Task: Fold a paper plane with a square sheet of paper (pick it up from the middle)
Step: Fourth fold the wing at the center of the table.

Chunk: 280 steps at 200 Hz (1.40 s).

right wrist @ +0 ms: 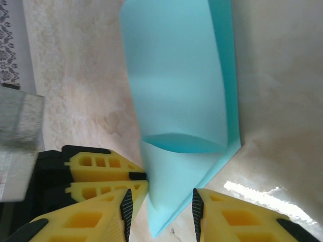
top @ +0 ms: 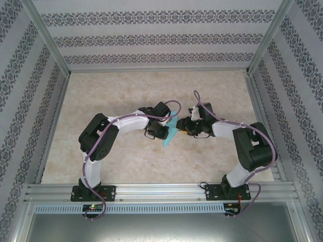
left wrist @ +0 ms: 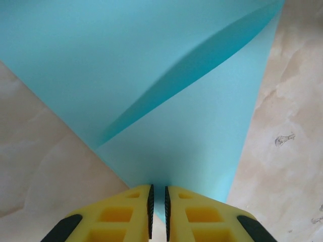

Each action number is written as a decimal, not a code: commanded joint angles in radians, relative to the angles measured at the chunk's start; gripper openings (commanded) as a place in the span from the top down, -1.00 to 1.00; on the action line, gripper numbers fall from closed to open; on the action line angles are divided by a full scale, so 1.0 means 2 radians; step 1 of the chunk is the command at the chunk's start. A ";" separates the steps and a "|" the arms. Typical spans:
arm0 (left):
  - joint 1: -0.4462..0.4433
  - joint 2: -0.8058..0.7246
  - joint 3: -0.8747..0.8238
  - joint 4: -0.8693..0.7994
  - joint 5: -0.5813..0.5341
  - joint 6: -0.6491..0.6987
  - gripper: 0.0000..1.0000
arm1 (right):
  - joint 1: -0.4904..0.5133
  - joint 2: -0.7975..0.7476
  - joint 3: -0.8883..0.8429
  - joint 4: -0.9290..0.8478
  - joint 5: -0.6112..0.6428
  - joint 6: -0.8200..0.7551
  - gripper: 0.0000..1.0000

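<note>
The square sheet of paper [top: 171, 129] is turquoise and folded over on itself, lying on the table between the two grippers. My left gripper [left wrist: 157, 201] is slightly open over one pointed edge of the sheet [left wrist: 151, 75], and a loose flap bows up across it. My right gripper [right wrist: 160, 201] is open; the sheet's [right wrist: 176, 91] lower point lies on the table beyond its fingertips [right wrist: 126, 204]. The left gripper's yellow fingers [right wrist: 101, 169] sit just left of that point. In the top view the left gripper [top: 162, 129] and right gripper [top: 183, 126] face each other. The paper plane is not finished yet.
The beige marble-patterned table [top: 101, 101] is bounded by aluminium rails [top: 151, 191] at the front and patterned walls [top: 151, 40] on three sides. A small pen mark [left wrist: 285, 138] is on the table beside the sheet.
</note>
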 commanded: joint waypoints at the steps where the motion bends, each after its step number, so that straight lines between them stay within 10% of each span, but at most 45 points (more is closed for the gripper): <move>1: 0.008 0.008 0.004 0.008 0.002 0.013 0.64 | -0.002 0.020 0.013 0.004 -0.007 0.002 0.24; 280: 0.012 0.017 -0.007 -0.001 0.003 0.026 0.65 | 0.011 0.082 0.094 -0.070 0.046 -0.026 0.22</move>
